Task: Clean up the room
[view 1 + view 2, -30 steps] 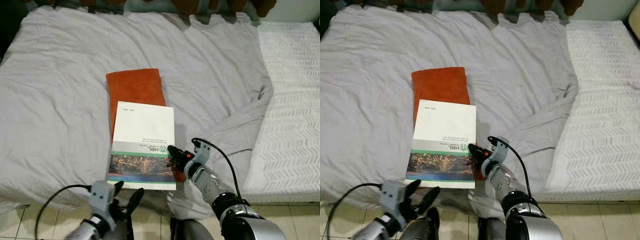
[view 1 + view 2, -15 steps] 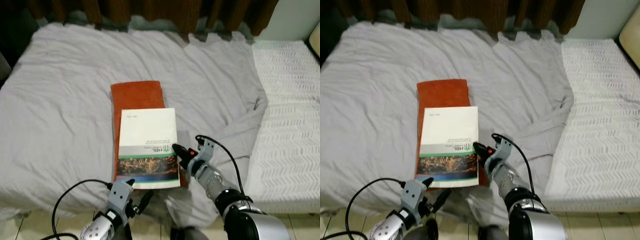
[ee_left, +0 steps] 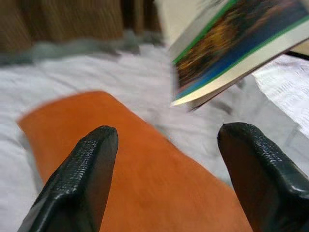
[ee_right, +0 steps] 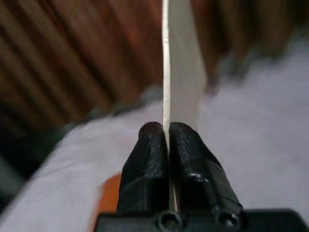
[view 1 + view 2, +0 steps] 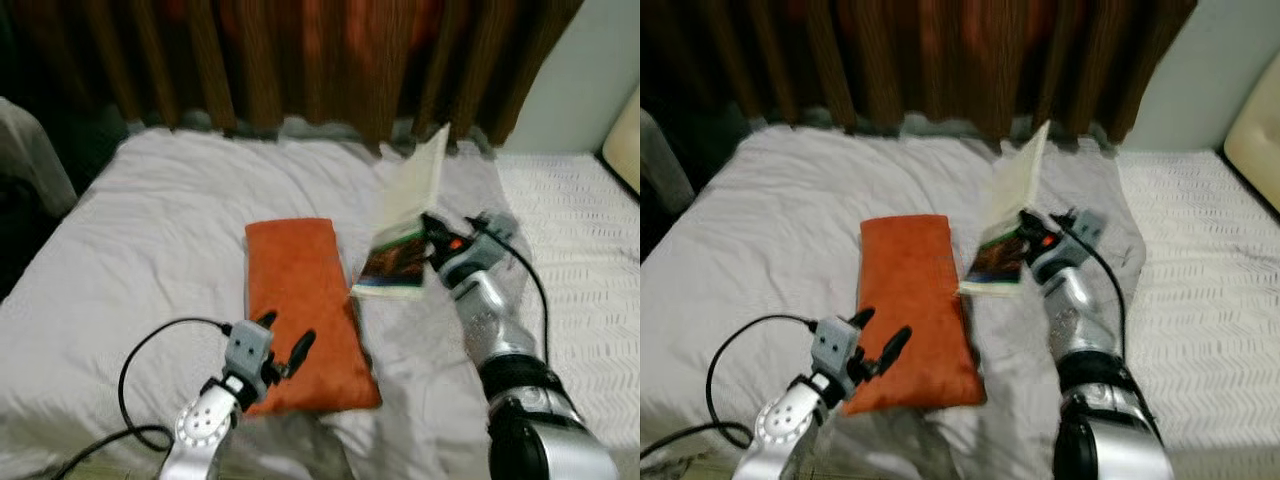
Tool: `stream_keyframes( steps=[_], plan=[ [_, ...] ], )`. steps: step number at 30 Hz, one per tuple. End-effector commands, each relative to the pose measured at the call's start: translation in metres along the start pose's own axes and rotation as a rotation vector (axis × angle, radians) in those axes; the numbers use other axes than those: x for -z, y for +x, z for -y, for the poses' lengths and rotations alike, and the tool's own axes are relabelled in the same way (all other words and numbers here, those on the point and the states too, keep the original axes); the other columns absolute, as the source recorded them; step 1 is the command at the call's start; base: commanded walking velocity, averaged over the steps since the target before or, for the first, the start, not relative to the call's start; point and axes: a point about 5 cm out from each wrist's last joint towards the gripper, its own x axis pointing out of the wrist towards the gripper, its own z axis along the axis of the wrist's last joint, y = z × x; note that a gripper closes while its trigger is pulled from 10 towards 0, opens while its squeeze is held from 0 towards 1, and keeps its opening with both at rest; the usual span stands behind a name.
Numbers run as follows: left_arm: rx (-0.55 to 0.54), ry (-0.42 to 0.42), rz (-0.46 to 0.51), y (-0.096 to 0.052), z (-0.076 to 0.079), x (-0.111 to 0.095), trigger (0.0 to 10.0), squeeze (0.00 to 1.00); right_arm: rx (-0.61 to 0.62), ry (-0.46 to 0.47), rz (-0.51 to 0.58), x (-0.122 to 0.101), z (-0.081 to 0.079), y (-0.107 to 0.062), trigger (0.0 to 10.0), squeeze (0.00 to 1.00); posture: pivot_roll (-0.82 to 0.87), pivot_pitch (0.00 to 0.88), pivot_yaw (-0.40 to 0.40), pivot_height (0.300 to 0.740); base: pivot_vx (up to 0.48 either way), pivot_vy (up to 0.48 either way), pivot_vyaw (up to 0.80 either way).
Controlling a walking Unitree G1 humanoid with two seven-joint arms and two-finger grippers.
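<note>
The book [image 5: 405, 235] hangs tilted above the bed [image 5: 150, 220], clamped in the raised right gripper [image 5: 434, 240]; left gripper [image 5: 283, 340] jaws apart.

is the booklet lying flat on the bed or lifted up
Lifted: the right pincer pinches the booklet by its edge, tilted above the grey sheet.

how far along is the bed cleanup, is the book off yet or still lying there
Done: the book is lifted above the grey sheet, but still over the bed. In hand: the right gripper is shut on the book's edge, holding it tilted up in the air. Left: the book is not put away anywhere, and the orange cushion lies on the bed with the left gripper open above its near end.
</note>
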Motion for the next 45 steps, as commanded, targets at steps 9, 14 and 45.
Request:
stream_keyframes(
  steps=[9,14,45],
  plan=[
    [-0.138,0.017,0.046,0.001,-0.025,-0.026,10.0,0.0,0.14,-0.418,0.021,0.018,0.026,-0.071,0.0,0.0,0.05,0.0,-0.06,0.74,0.0,0.0,0.0],
    [-0.171,0.012,0.078,-0.002,-0.032,-0.041,10.0,0.0,0.245,-0.487,-0.165,0.058,0.046,-0.124,0.0,0.0,0.07,0.0,-0.052,0.74,0.0,0.0,0.0],
    [-0.097,-0.175,-0.083,-0.022,-0.012,0.003,10.0,0.0,0.26,-0.581,-0.334,0.077,0.055,-0.162,0.0,0.0,0.0,0.0,-0.059,0.74,0.246,-0.333,0.0]
  ],
)
